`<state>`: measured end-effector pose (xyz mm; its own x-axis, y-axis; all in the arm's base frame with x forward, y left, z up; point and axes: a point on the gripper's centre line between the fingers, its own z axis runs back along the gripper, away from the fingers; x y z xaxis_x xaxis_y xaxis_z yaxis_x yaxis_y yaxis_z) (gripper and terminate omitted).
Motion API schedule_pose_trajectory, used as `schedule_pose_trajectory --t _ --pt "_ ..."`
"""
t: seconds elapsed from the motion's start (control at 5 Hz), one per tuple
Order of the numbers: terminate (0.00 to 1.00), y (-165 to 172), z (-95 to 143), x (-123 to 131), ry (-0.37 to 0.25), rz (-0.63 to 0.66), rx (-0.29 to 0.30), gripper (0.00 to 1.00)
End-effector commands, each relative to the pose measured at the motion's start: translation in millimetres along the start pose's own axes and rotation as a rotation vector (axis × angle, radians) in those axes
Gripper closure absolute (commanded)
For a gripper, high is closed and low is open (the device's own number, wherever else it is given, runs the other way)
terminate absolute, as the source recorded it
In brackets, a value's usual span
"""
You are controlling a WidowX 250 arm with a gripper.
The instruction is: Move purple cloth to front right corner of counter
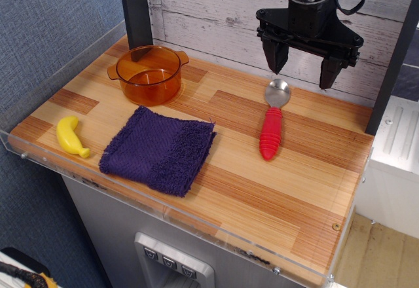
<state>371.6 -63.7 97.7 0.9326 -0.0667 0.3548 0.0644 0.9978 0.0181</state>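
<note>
The purple cloth point(159, 149) lies flat on the wood-plank counter point(275, 196), left of centre near the front edge. It is dark purple terry, roughly square. My gripper point(303, 64) hangs high above the counter's back right, well away from the cloth. Its two black fingers are spread apart and hold nothing. The counter's front right corner has a small screw point(336, 226) and bare wood around it.
An orange transparent bowl point(150, 73) stands just behind the cloth. A yellow banana point(71, 137) lies to the cloth's left. A spoon with a red handle point(272, 121) lies below the gripper. A clear acrylic rim point(196, 226) edges the counter. A dark post point(135, 6) rises at the back left.
</note>
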Motion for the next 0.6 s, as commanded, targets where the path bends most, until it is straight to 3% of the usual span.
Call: schedule_pose_trajectory --t 0.0,0.4 --pt "0.0 0.0 0.0 0.0 0.0 0.0 0.0 0.0" --pt "0.0 6.5 1.3 -21.3 0.052 -0.009 -0.002 0.0"
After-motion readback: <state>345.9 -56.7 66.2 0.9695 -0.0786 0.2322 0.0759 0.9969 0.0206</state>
